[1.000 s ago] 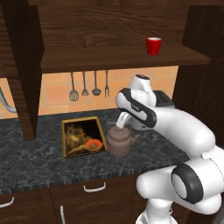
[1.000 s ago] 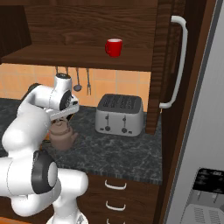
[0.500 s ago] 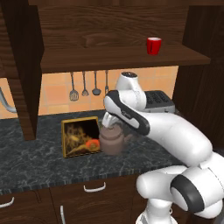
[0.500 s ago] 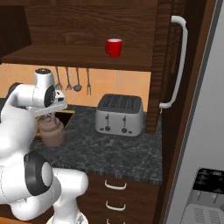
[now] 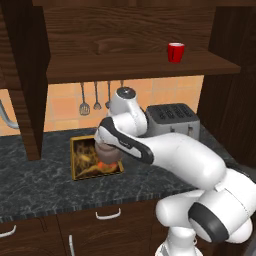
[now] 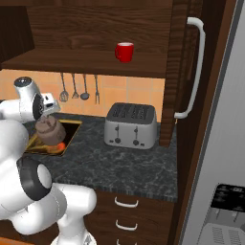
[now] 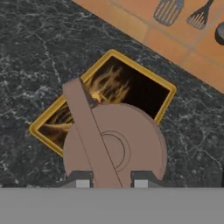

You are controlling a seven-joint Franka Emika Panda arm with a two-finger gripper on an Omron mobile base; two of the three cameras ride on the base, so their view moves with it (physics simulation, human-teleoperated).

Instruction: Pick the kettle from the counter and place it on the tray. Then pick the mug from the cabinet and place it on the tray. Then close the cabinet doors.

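Note:
The brownish-grey kettle (image 7: 131,153) hangs just over the tray (image 7: 146,75), above the tray's near right part. My gripper (image 7: 109,181) is shut on the kettle's arched handle (image 7: 85,122). From the base, the kettle (image 6: 50,130) sits under my hand (image 6: 42,106) over the gold-rimmed tray (image 6: 72,128); the arm hides most of the kettle (image 5: 109,154) above the tray (image 5: 84,159). The red mug (image 5: 175,52) stands on the cabinet shelf (image 5: 125,67), also mug (image 6: 124,51). The cabinet doors stand open: the right one (image 6: 179,72) with its white handle (image 6: 195,67), the left one (image 5: 25,75).
A silver toaster (image 6: 131,125) stands on the dark marbled counter (image 6: 119,165), right of the tray. Utensils (image 5: 95,97) hang on the orange tiled wall behind. Drawers with white handles (image 5: 107,215) lie below the counter edge. A steel appliance (image 6: 225,143) fills the far right.
My arm has swung left with the kettle, from the counter beside the tray to over the tray. The grip has stayed the same. The mug and doors have not moved.

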